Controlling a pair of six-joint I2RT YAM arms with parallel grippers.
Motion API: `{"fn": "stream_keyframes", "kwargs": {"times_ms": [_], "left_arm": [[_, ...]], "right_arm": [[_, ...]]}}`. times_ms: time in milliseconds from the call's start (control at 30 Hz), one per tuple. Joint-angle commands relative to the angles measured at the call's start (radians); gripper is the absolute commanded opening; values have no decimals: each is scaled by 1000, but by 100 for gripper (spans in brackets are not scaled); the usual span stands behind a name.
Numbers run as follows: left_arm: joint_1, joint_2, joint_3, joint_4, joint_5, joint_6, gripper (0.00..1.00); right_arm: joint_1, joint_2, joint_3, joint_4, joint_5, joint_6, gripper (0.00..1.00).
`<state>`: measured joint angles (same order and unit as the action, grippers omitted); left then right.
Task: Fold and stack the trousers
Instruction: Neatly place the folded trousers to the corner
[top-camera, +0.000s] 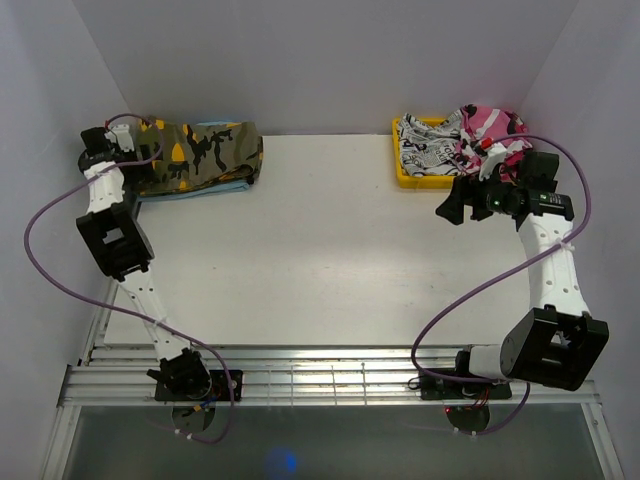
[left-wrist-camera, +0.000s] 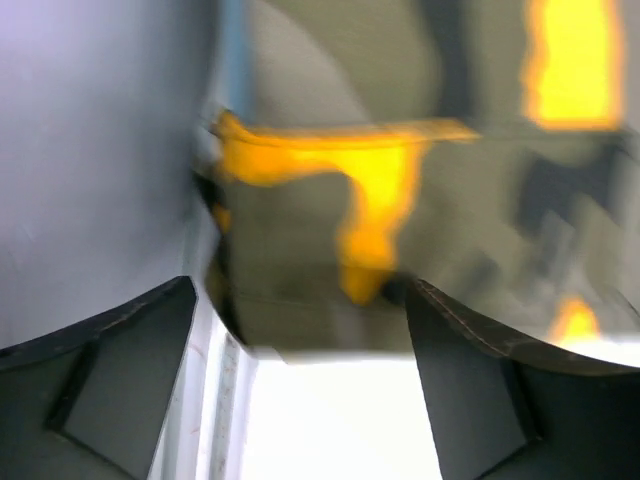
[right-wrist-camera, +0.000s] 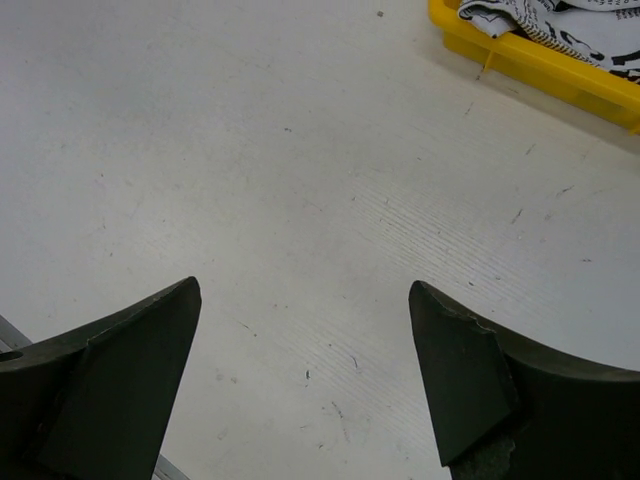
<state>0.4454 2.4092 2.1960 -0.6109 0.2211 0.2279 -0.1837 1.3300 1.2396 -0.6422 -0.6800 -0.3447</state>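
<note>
Right now the trousers (top-camera: 200, 150) lie as a folded bundle in the far left corner of the white surface (top-camera: 320, 250), their olive, orange-yellow and black patches facing up. A strip of pale blue cloth (top-camera: 222, 187) shows under their near edge. The left arm reaches up along the left wall, and the left pincer (left-wrist-camera: 300, 285) sits at the left end of the bundle. Its wrist view is blurred, but the two dark fingers (left-wrist-camera: 120, 380) stand wide apart. The camouflage fabric fills the view just beyond their tips and is not clamped between them. I cannot tell whether the tips touch the cloth. Over on the far right, a yellow tray (top-camera: 412, 178) sits against the back wall. A black-and-white printed garment (top-camera: 430, 150) is heaped in it, with a pink camouflage garment (top-camera: 490, 130) piled beside and partly over that one. The right pincer (right-wrist-camera: 305, 287) hangs just in front of the tray, well apart from the trousers. Its jaws are spread wide with only bare surface between them, and the tray's corner shows at the upper right of its wrist view. A purple cable (top-camera: 40, 250) loops out from each arm.
</note>
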Motion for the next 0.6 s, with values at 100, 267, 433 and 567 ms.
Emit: {"fn": "stream_keyframes", "kwargs": {"times_ms": [100,267,433,567], "left_arm": [[-54,-489,-198,-37,121,31,98],[-105,-738,-424,-157,167,60,98],[-111,-1058,-842,-161,316,39,98],[-111,-1208,-1022,-145,287,11,98]], "right_arm": [[-7,-91,43,15,76,-8,90],[-11,-92,26,-23,145,26,90],[-14,-124,-75,-56,142,21,90],[-14,-185,-141,-66,143,15,90]]}}
